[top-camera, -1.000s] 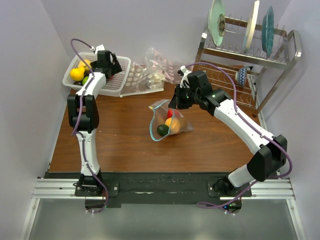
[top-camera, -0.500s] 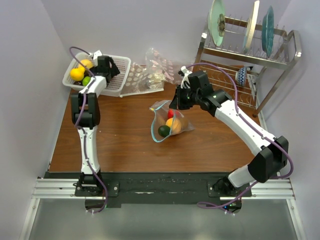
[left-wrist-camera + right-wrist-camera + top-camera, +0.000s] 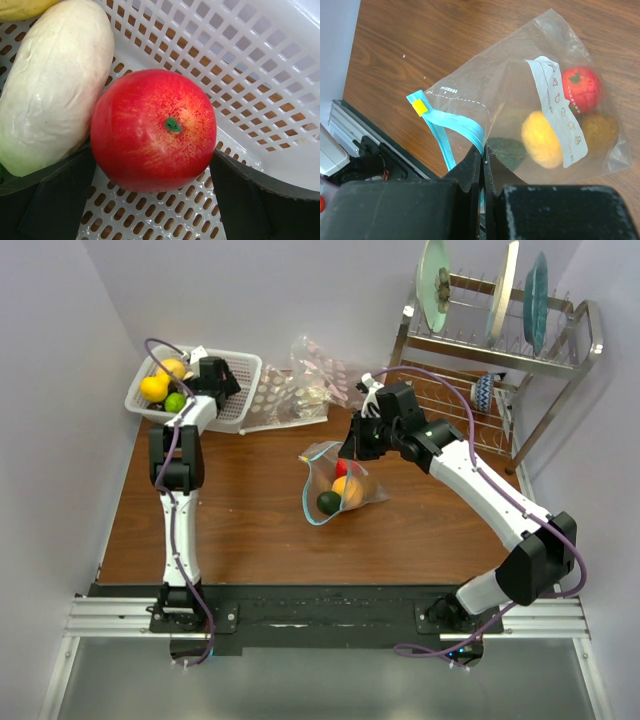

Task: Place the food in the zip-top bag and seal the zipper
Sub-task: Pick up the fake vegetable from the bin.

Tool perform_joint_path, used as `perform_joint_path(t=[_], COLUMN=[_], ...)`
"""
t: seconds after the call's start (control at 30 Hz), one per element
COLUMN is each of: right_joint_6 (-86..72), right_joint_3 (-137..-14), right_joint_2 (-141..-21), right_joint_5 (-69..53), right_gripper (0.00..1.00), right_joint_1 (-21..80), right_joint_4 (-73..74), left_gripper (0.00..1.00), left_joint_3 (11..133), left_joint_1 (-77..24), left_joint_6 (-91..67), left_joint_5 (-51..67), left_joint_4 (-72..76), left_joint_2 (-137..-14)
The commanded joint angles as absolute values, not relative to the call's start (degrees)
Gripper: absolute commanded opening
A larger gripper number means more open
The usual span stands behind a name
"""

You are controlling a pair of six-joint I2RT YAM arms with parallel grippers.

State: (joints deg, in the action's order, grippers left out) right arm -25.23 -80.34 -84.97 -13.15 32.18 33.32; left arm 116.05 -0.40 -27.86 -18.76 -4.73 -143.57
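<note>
The left hand [image 3: 212, 376] is down inside the white mesh basket [image 3: 240, 405] at the far left corner of the bench [image 3: 240, 530]. Its jaws stand wide, one finger on each side of a red apple [image 3: 155, 130] that lies on the basket floor; the wrist view does not settle whether the fingers [image 3: 45, 200] touch it. A pale white-green vegetable [image 3: 50, 85] lies against the apple's left side. From above, two yellow fruits [image 3: 153, 388] and a green one [image 3: 175, 401] show in the basket's left end.

The right hand [image 3: 483, 150] is pinched shut on the zipper [image 3: 465, 127], the light-blue strip along the rim of the zip-top bag [image 3: 510, 80], with a small yellow slider tab [image 3: 420, 106] further along the strip. The bag rests near the middle of the bench with its mouth gaping toward the left. Inside lie a red fruit [image 3: 582, 87], a yellow-orange fruit [image 3: 542, 140], a dark green piece [image 3: 507, 150] and a brownish piece [image 3: 600, 130], bunched at the closed end.

A pile of clear dotted bags [image 3: 300, 390] sits just beside the basket, and a dish rack [image 3: 500, 340] holding plates stands at the far right.
</note>
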Motion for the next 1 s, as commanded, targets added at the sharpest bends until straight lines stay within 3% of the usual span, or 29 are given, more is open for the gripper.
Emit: perform_joint_path(t=[0.0,0.3,0.43,0.63,0.73,0.83,0.97], right_joint_6=[-24.4,-25.1,-25.2,-25.4,-25.0,-24.9,-25.0], right_joint_3=[-80.6,-81.1,-80.8,-80.4,-80.6,-81.1,-81.1], right_joint_2=[-84.2,-85.9,-85.1,-84.3,-84.0,-83.8,-83.8], right_joint_5=[-14.2,-14.7,-14.5,-13.9,-13.4,-13.4,-13.8], right_gripper=[0.00,0.00,0.00,0.00,0.00,0.00,0.00], right_joint_1=[31.9,31.9,32.0,32.0,32.0,32.0,32.0], right_joint_4=[32.8,32.3,32.3,32.6,33.0,33.3,33.0], left_gripper=[0.98,0.93,0.87,0.69,0.67,0.55,0.55], left_joint_3=[118.7,119.2,119.2,119.2,116.9,113.7,110.4], left_joint_1=[0.0,1.9,2.2,2.3,2.2,2.3,2.2], left_joint_6=[-26.5,-26.3,-25.8,-25.4,-26.1,-26.6,-27.6], left_joint_5=[-19.3,-18.3,-18.6,-17.8,-16.5,-15.1,-13.6], left_joint_4=[-0.8,1.6,1.8,1.8,2.8,4.0,4.3], left_joint_2=[-144.8,-145.5,-144.8,-143.7,-141.3,-138.3,-133.9])
